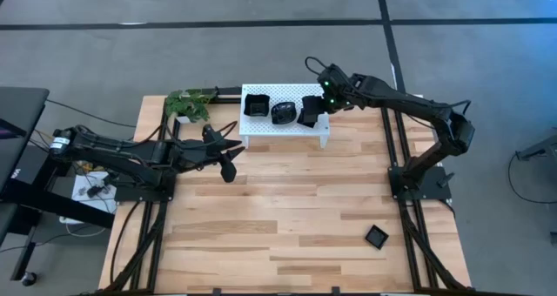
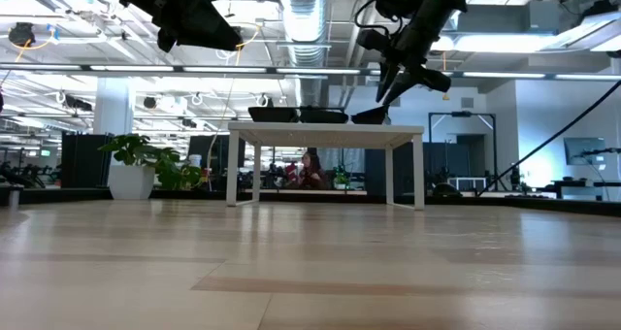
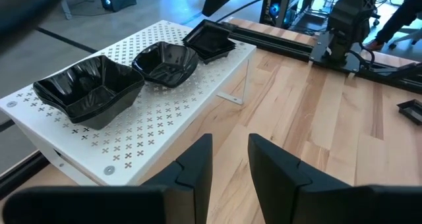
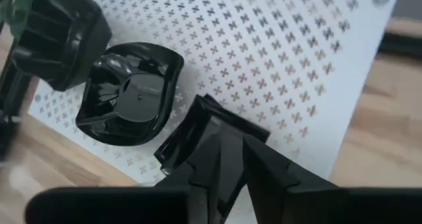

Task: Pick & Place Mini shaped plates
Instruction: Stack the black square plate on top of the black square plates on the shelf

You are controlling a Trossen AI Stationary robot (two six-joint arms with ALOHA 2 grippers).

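Note:
Three glossy black mini plates show on the white perforated rack (image 1: 261,129) at the far middle of the table. A deep square one (image 1: 256,104) and a rounded wavy one (image 1: 283,113) rest on their bases. My right gripper (image 1: 317,110) is shut on the third, a flat square plate (image 4: 191,135), over the rack's right end. A fourth, square plate (image 1: 376,237) lies on the table near the right front. My left gripper (image 1: 228,165) hangs open and empty above the table, near the rack's left front; in its wrist view (image 3: 231,151) nothing is between the fingers. My right gripper pinches the flat square plate's rim (image 4: 212,126) between its two fingers, which slant down from the table's right side. The plate is tilted (image 2: 369,115), the held side higher. Whether its low side touches the rack top, I cannot tell.
A potted plant (image 1: 191,103) stands at the rack's left end. The rack stands on legs with open space beneath it (image 2: 325,170). Bare wooden tabletop (image 1: 287,218) lies in front of the rack. A person sits in the room beyond the table (image 2: 310,170).

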